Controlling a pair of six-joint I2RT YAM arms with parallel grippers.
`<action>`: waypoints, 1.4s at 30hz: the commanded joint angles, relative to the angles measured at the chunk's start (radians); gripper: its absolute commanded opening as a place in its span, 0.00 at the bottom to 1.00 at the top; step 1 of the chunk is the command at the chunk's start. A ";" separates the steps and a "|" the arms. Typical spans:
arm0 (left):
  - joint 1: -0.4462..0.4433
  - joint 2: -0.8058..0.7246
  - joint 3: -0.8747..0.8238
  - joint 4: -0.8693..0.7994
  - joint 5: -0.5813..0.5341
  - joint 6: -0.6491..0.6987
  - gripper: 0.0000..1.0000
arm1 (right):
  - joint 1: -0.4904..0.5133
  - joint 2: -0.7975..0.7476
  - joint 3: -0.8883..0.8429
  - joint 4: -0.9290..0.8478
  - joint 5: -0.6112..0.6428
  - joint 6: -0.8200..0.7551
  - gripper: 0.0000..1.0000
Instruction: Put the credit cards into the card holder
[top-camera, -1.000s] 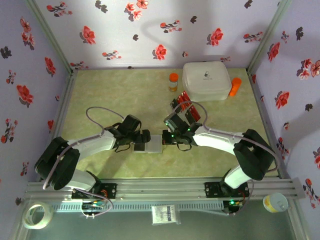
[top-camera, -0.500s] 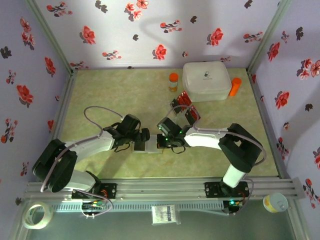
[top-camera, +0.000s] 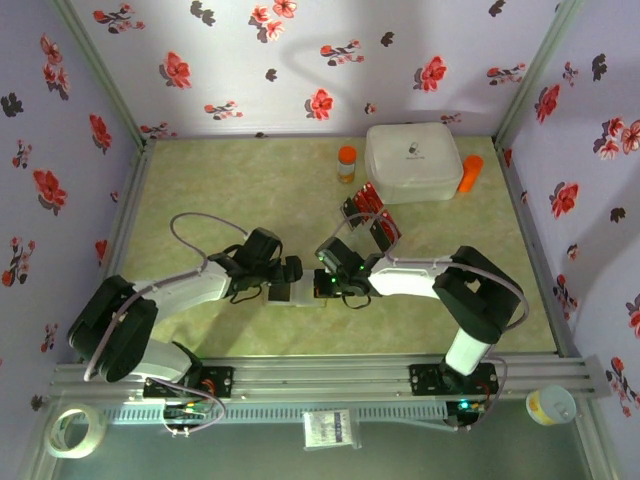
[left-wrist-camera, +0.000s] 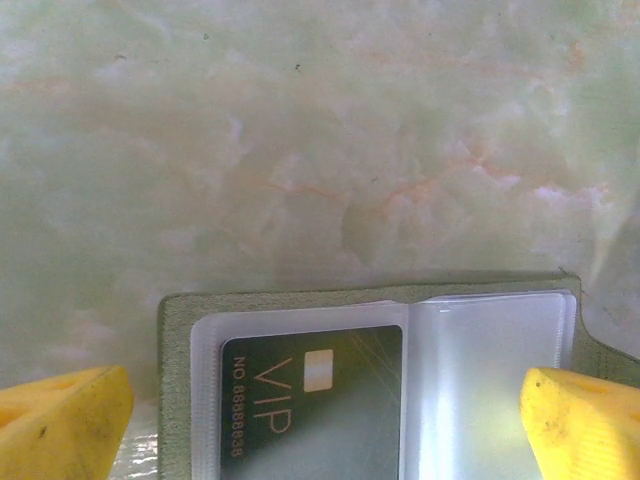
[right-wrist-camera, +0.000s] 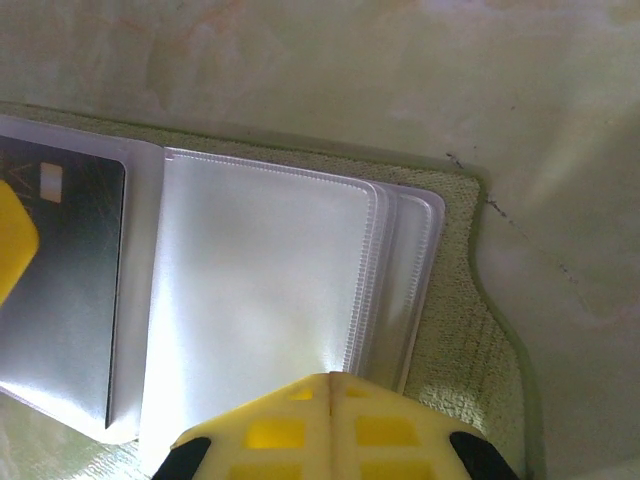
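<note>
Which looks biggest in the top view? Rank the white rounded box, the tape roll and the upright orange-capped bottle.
1. White rounded plastic box, clearly the largest.
2. Pale ring-shaped tape roll, though it may lie nearer the camera, which would flatter its size.
3. Small upright orange-capped bottle.

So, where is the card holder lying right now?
In the top view the card holder lies open on the table, near the front middle, between the left tool and the right tool.
</note>
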 joint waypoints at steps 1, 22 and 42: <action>-0.003 0.019 0.002 0.023 0.027 -0.013 1.00 | 0.006 0.017 -0.033 -0.027 0.005 0.019 0.00; -0.005 -0.070 -0.033 0.078 0.091 -0.072 1.00 | 0.001 -0.081 0.060 -0.140 0.029 -0.021 0.11; -0.005 -0.099 -0.043 0.091 0.100 -0.084 1.00 | -0.037 -0.110 0.070 -0.247 0.106 -0.066 0.43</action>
